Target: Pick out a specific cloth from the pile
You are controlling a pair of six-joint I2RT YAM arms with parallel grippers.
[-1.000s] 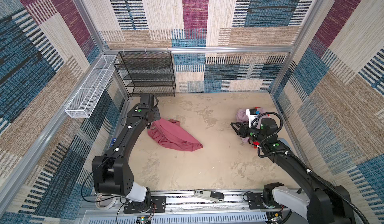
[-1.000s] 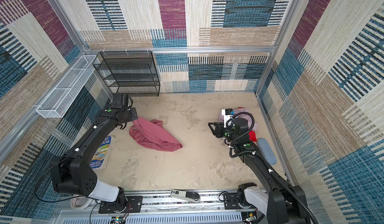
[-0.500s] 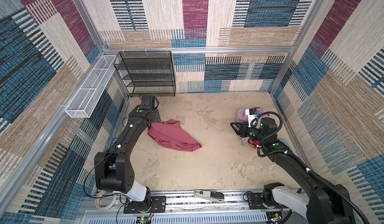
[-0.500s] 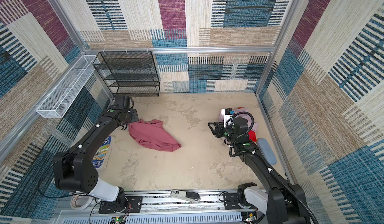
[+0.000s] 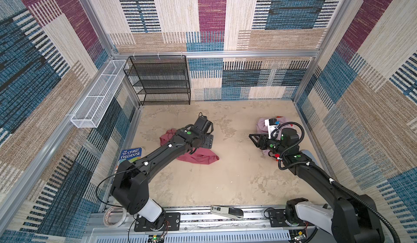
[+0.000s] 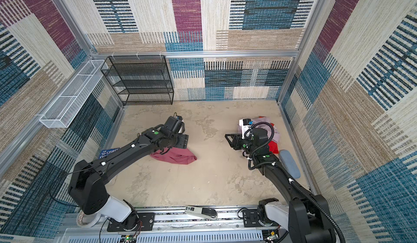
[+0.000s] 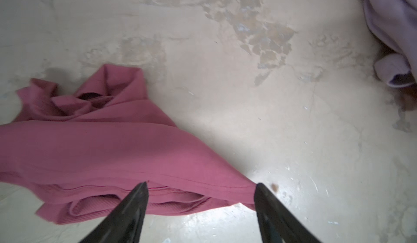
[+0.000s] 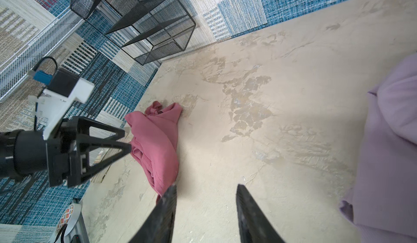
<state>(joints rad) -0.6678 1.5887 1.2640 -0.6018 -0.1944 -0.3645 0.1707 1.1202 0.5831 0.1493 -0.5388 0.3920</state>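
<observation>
Cloth: dusty rose cloth (image 5: 198, 158) (image 6: 178, 157), crumpled and lying loose on the bench (image 5: 225, 181), out in front of the black wire rack (image 5: 158, 81).
Cloth axis: long axis runs slantwise across the bench; the bunched, folded end (image 7: 90, 95) is nearer the rack, the tapered corner points away from it.
Left gripper: left gripper (image 5: 206, 141) (image 7: 200, 185) has jaws wide apart with nothing clamped; it hangs over the cloth's near hem.
Contact: the hem shows between the two fingertips in the left wrist view; cannot tell whether either tip touches the fabric.
Cloth vs left gripper: in both top views the arm covers part of the cloth, with fabric showing on both sides of it in the top left view but only on its near side in the top right view.
Right gripper: right gripper (image 5: 253, 138) (image 8: 205, 185) has jaws partly apart and empty, pointed toward the cloth but well apart from it.
Pile: pile (image 5: 261, 126) (image 6: 275, 135), lilac-pink on top with red showing, sits behind the right gripper, farther from the rack than the cloth and well apart from it.
</observation>
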